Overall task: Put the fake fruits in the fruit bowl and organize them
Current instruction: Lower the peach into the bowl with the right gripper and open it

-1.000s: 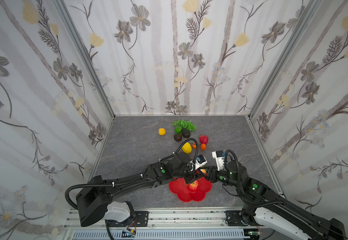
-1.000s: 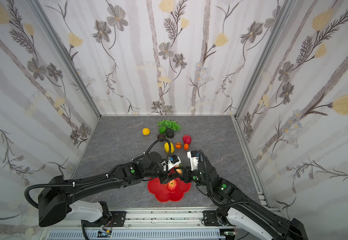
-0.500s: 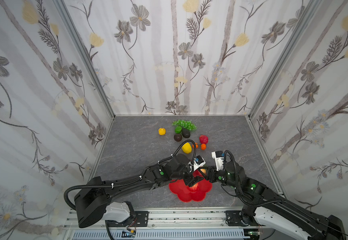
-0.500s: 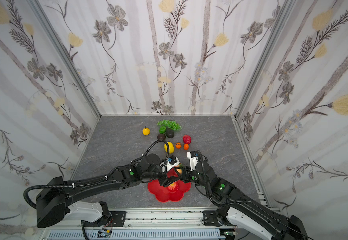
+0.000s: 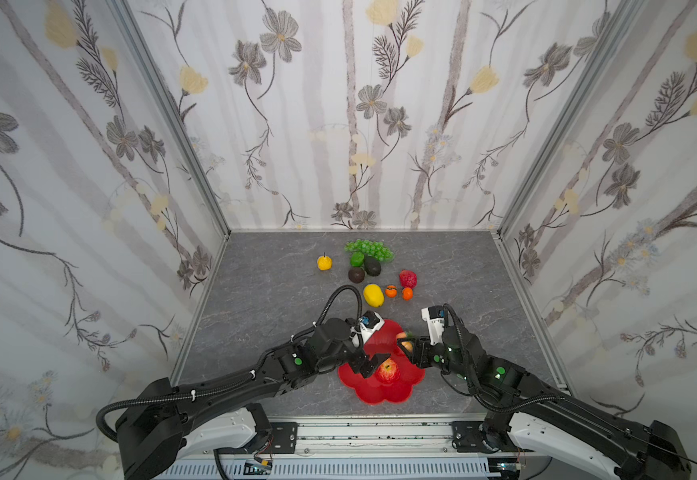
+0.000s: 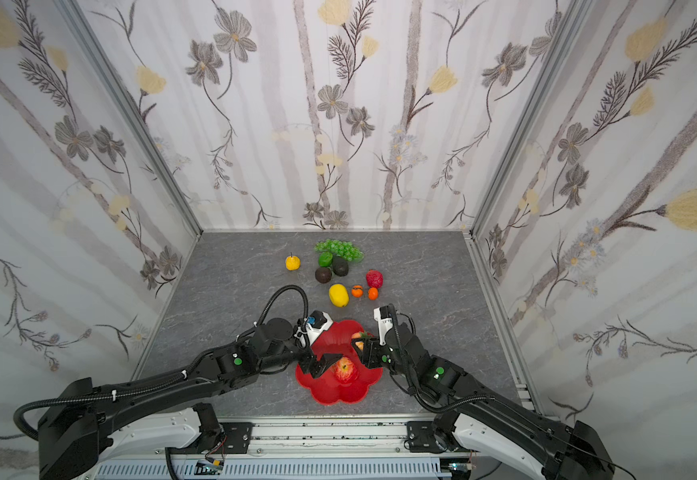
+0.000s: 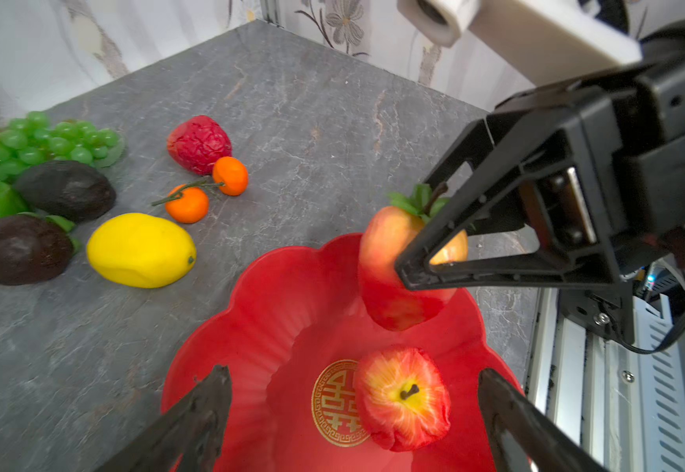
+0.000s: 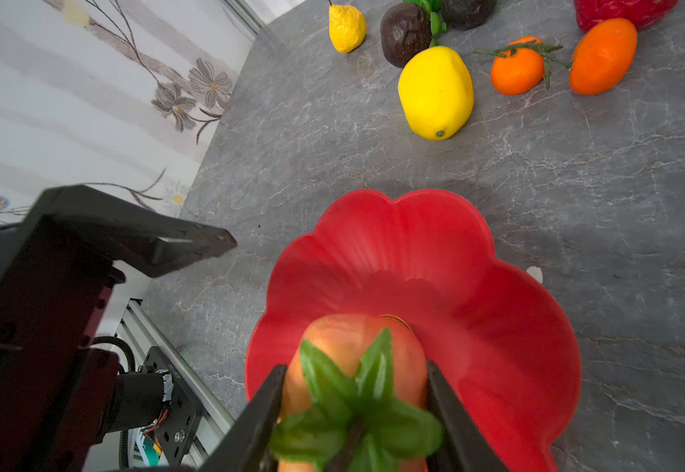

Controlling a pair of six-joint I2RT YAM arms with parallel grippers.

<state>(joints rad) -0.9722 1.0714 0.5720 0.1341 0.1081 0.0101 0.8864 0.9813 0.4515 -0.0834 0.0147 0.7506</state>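
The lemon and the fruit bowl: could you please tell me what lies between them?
Nothing: only bare grey tabletop separates the lemon from the fruit bowl, shown in the right wrist view.

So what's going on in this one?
Two arms are loading fake fruit into a red bowl. The left gripper hangs open over an apple lying in the bowl. The right gripper grips a leafy fruit over the bowl's rim, not yet released. The lemon, grapes and the others lie on the table beyond.
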